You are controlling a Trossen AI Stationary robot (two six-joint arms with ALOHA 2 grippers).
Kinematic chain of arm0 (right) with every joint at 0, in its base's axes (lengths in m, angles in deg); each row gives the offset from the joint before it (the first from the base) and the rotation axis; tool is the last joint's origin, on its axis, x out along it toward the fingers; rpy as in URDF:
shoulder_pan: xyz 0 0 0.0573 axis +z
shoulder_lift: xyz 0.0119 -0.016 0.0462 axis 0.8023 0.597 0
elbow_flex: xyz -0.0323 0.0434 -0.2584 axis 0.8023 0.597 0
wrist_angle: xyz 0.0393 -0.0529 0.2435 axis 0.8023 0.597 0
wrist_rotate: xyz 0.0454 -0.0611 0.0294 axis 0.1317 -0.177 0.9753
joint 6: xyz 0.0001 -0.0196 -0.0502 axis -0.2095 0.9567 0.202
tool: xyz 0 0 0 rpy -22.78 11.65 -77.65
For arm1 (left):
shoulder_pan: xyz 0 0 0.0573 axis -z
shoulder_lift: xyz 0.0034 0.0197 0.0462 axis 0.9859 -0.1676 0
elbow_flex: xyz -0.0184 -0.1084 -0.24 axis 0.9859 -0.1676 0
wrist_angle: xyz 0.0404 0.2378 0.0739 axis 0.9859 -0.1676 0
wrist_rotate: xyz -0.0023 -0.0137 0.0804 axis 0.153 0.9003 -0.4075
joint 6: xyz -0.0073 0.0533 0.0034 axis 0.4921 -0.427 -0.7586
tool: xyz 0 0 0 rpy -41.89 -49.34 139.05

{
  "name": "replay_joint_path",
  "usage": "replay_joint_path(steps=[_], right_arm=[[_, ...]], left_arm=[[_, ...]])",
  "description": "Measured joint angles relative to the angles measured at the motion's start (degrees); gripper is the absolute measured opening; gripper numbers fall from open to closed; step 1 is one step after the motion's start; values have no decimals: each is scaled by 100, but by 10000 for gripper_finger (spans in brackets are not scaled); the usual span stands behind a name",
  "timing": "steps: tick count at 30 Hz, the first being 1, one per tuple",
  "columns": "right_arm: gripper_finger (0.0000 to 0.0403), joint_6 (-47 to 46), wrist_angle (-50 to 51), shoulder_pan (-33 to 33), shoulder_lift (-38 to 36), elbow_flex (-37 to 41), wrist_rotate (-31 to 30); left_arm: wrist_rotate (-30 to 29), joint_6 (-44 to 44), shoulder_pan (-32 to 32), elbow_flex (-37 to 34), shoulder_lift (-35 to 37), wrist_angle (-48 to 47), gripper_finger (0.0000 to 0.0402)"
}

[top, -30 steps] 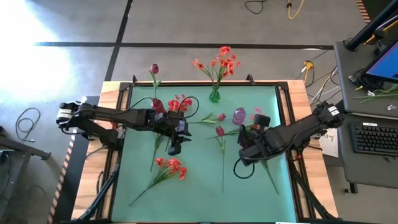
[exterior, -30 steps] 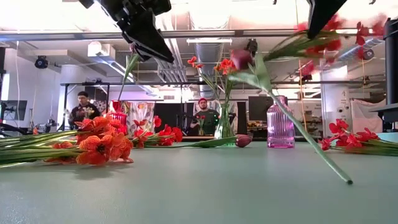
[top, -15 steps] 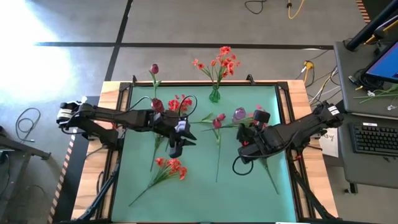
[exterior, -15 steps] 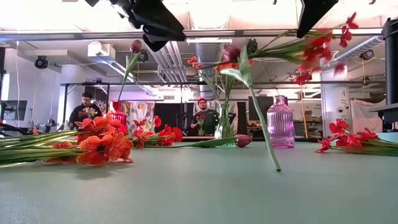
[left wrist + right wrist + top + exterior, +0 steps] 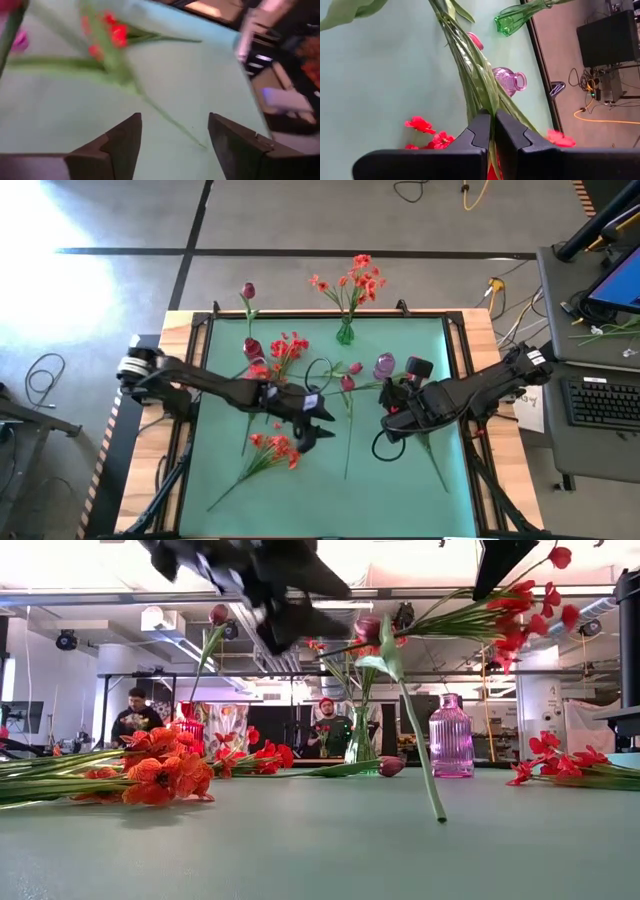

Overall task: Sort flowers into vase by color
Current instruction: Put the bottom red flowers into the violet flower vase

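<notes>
My right gripper [image 5: 490, 119] is shut on a bundle of green flower stalks [image 5: 470, 75] above the mat's middle right [image 5: 393, 402]. Red blossoms [image 5: 520, 620] and a magenta tulip bud [image 5: 368, 628] ride on that bundle. My left gripper [image 5: 320, 425] hovers open over the mat's middle, touching nothing, beside orange-red flowers [image 5: 275, 450] that lie flat. A red vase [image 5: 252, 350] holds one upright tulip [image 5: 247, 290]. The green vase [image 5: 345, 332] holds orange-red sprays. The purple vase [image 5: 385, 366] stands beside the held bundle. My right gripper pinches several green stalks [image 5: 487, 106] together between its two fingers, which slant downward and lie across them. The bundle is lifted and reaches toward the table's left. At its free end a tulip's long stalk slants down, its tip [image 5: 437, 815] reaching the mat.
A red cluster [image 5: 288, 345] lies beside the red vase, and more red flowers [image 5: 562, 765] lie at the mat's right. A loose tulip bud [image 5: 390, 766] rests near the green vase. People stand in the room behind the table.
My left gripper has swung down and toward the table's right and near side, and its fingers have spread wider. My right gripper has stayed put, while the hanging tulip stalk has swung toward the table's left, its lower tip sliding over the mat.
</notes>
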Motion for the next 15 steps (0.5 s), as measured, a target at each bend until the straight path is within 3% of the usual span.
replay_joint_path(steps=[3,10,15], right_arm=[[12,0,-25,0,0,0,14],[12,0,-75,0,0,4,50],[12,0,-186,0,0,4,52]], left_arm=[[-212,259,-23,-4,-377,348,216],[-113,559,-23,-4,-991,1584,214],[-417,758,-49,-2,-1212,1681,214]])
